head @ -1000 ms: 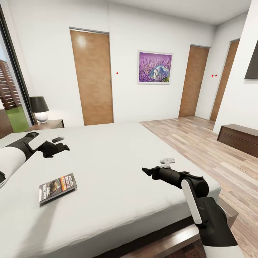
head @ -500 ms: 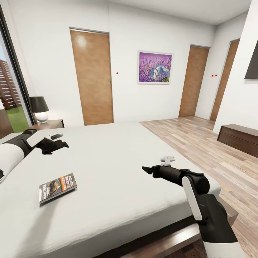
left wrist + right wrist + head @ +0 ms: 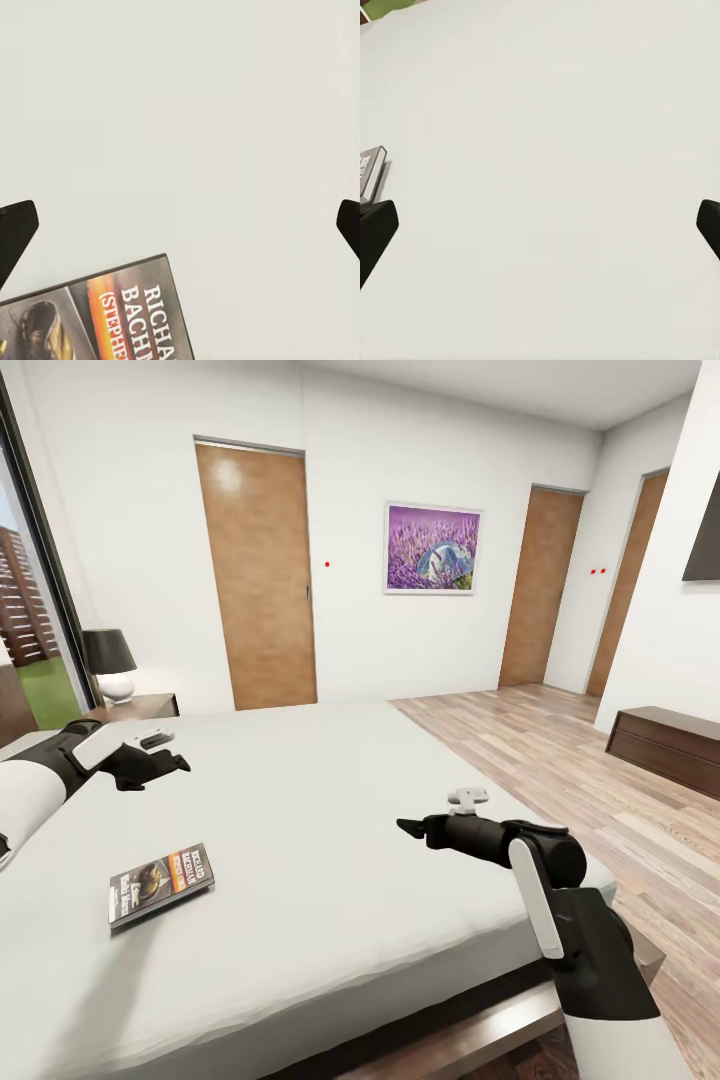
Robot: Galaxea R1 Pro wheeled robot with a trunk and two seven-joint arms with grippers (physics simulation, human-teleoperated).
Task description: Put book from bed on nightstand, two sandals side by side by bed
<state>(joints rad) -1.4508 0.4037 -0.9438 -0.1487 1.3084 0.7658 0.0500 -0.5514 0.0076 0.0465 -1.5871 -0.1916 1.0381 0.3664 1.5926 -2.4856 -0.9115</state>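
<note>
The book (image 3: 161, 884) is lying flat on the soft bed (image 3: 330, 830), looking thin, light, slick-covered; left gripper (image 3: 172, 764) is hovering with fingers apart, so I'd pinch an overhanging edge.

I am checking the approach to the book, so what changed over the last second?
The left hand drew back slightly toward the headboard side and rose a little above the bed. The right hand barely moved; its elbow lifted slightly. Both are open, holding nothing. The book lies flat where it was, untouched.
</note>
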